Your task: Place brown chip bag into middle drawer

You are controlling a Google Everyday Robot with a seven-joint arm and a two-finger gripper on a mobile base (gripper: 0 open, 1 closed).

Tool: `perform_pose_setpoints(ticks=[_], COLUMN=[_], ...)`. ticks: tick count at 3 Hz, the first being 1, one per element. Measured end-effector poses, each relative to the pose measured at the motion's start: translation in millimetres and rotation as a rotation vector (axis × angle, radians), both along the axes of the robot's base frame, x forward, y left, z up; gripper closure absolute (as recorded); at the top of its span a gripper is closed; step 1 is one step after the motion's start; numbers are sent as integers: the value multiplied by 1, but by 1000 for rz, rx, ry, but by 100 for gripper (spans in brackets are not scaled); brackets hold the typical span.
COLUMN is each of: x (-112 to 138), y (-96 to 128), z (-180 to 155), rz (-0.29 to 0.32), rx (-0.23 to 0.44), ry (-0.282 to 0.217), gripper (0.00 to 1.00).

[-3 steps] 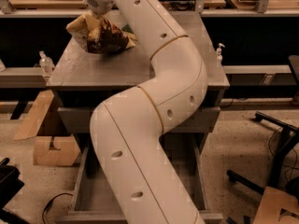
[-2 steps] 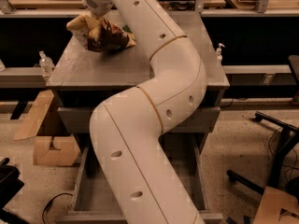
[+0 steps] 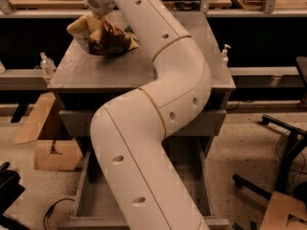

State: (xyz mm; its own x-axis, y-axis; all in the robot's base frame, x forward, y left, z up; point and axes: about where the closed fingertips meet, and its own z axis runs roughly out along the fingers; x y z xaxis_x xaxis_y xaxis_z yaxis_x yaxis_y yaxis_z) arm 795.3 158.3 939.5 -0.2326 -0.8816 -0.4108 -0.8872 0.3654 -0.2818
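Observation:
The brown chip bag (image 3: 103,35), crinkly dark brown and tan-yellow, is at the back left of the grey cabinet top (image 3: 96,71). My gripper (image 3: 99,14) comes down onto the bag's top from above; its tips are hidden in the bag's folds. My thick white arm (image 3: 158,109) runs from the bottom of the view up to the bag and covers the cabinet's middle. The middle drawer (image 3: 82,188) is pulled out low at the front, a grey tray with low side walls. Most of its floor is hidden behind my arm.
A closed grey drawer front (image 3: 76,123) sits above the open one. Cardboard boxes (image 3: 53,150) lie on the floor at the left. A small bottle (image 3: 46,63) stands on the left shelf, a pump bottle (image 3: 224,54) at the cabinet's right. A chair base (image 3: 283,176) is at the right.

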Motion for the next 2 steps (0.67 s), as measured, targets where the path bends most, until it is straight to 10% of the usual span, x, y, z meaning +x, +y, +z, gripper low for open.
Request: perform_pose_setpoints(ticks=[2], x=[-26], y=[-12], z=[63], rz=[-74], rx=[-37], ry=[-57], gripper=[100])
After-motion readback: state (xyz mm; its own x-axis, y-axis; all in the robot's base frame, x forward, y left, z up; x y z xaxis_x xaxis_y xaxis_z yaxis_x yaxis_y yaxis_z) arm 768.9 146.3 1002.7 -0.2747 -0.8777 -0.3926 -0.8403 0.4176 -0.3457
